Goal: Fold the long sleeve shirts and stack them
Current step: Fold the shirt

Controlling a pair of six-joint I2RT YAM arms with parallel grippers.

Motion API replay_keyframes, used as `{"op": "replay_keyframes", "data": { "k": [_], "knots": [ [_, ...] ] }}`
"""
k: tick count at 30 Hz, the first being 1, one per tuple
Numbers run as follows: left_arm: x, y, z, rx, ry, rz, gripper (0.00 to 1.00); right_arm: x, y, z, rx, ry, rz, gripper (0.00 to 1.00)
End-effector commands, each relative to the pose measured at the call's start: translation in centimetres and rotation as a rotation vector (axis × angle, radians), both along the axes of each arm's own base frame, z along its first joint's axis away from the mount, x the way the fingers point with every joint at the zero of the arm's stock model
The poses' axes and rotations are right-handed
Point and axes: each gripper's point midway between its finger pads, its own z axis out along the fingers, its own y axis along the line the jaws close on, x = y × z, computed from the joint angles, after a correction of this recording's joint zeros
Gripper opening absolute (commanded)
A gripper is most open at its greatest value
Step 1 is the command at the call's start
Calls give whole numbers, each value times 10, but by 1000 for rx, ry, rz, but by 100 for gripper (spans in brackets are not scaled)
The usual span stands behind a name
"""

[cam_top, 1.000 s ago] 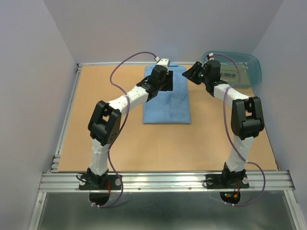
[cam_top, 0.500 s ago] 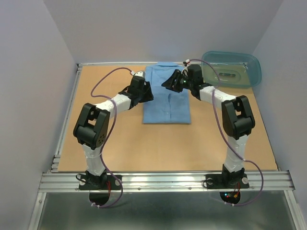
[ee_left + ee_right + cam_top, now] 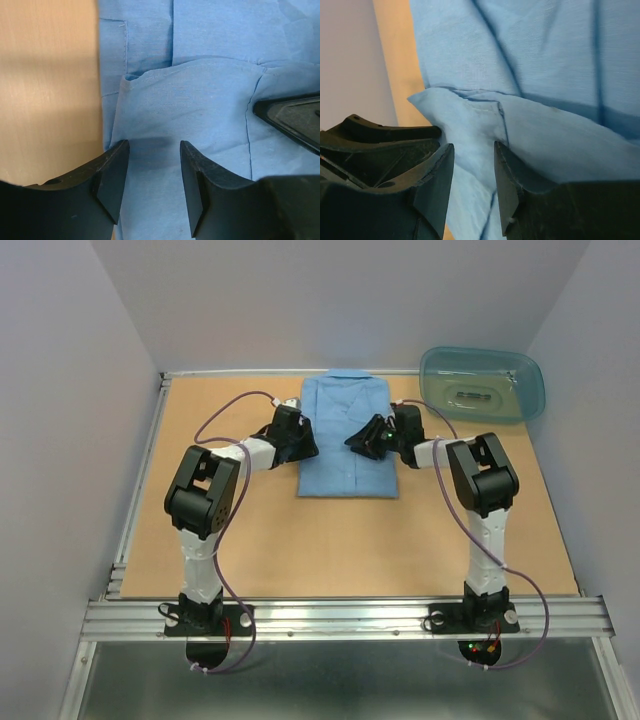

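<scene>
A single light blue long sleeve shirt (image 3: pixel 345 455) lies folded into a rectangle at the back middle of the table, collar end away from me. My left gripper (image 3: pixel 303 443) hovers low over its left edge, jaws open over a folded flap (image 3: pixel 190 105), gripping nothing. From the right, my right gripper (image 3: pixel 362 440) reaches over the shirt's middle; its jaws are also open, above a loose fold of cloth (image 3: pixel 465 112). The two grippers face each other across the shirt. In the left wrist view the gripper (image 3: pixel 152 150) sits just inside the shirt's edge. In the right wrist view the gripper (image 3: pixel 472 150) points toward the left one.
A translucent teal plastic tub (image 3: pixel 482 385) stands at the back right corner. Bare wooden table (image 3: pixel 230 530) surrounds the shirt, with a metal rail (image 3: pixel 340 615) along the near edge and walls on three sides.
The left gripper has come off the shirt's collar end to its left edge. The right gripper swung from beside the tub to over the shirt. Both jaws have narrowed a little.
</scene>
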Motion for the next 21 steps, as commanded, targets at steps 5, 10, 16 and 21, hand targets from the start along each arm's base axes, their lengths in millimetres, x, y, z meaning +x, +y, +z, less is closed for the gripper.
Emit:
{"op": "replay_keyframes", "data": {
  "k": [5, 10, 16, 21],
  "knots": [
    [6, -1, 20, -26, -36, -14, 58, 2, -63, 37, -38, -140, -75, 44],
    [-18, -3, 79, -88, -118, -3, 68, -45, -57, 70, -9, -192, 55, 44],
    [-83, -39, 94, -184, -108, -125, 68, -99, -57, 61, 32, -159, 116, 44],
    [-109, -52, 60, -253, -59, -132, 59, -119, -54, 36, 55, -136, 142, 44]
  ]
}}
